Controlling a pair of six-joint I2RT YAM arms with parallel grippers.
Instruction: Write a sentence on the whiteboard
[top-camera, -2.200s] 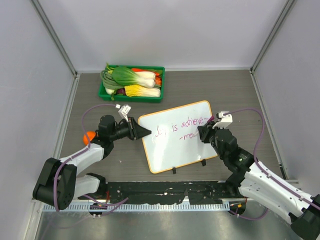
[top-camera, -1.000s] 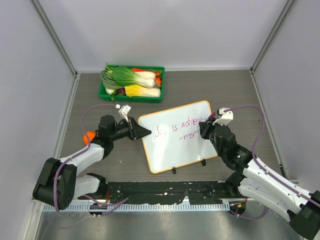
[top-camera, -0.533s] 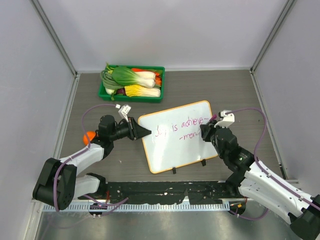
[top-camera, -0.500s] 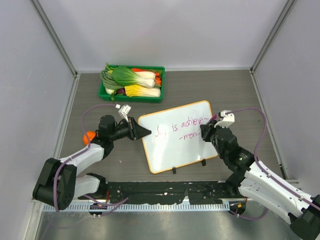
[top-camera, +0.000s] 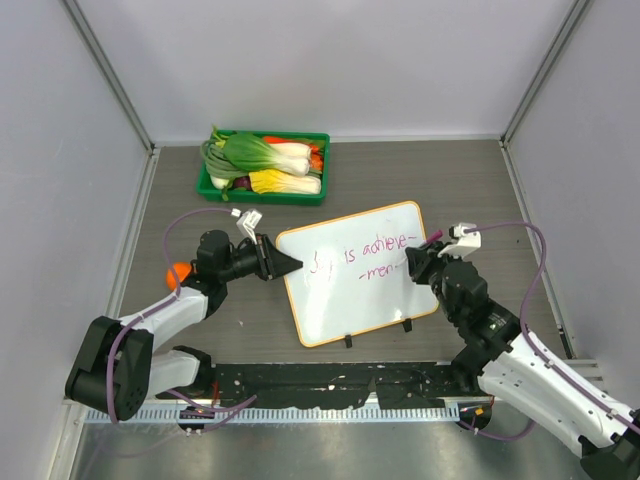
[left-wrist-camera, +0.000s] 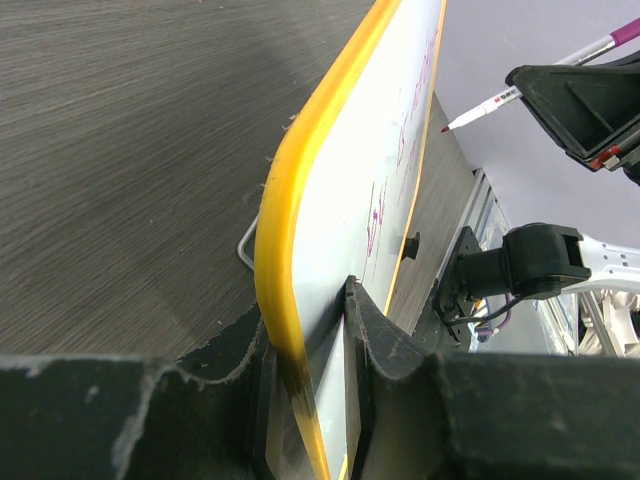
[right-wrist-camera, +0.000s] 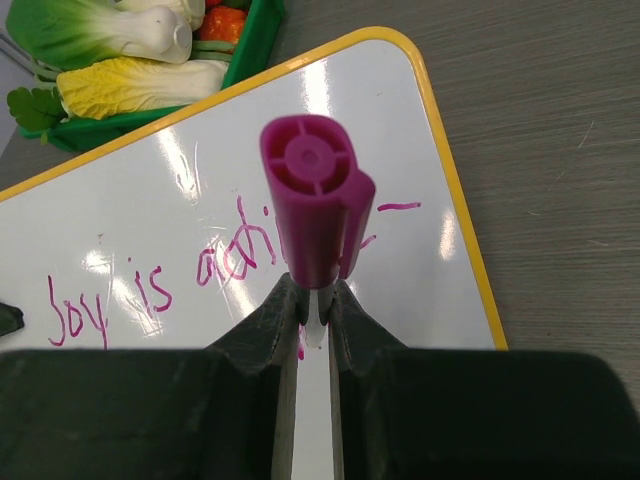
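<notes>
Part of sentence (right-wrist-camera: 150, 290) behind purple marker (right-wrist-camera: 315, 200) in right pincer (right-wrist-camera: 313, 302)

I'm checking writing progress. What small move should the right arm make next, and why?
Probably lower the purple marker in the right claw down onto the glossy white yellow-rimmed whiteboard, just after "men": the second line of the purple handwritten sentence looks unfinished, and the tip seems lifted off.

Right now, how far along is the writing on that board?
Done: "Joy is achieve-" on the whiteboard, plus a second line begun. In hand: the right jaws grip the purple marker beside that sentence; the left jaws clamp the board's edge. Left: finishing the last word.
</notes>
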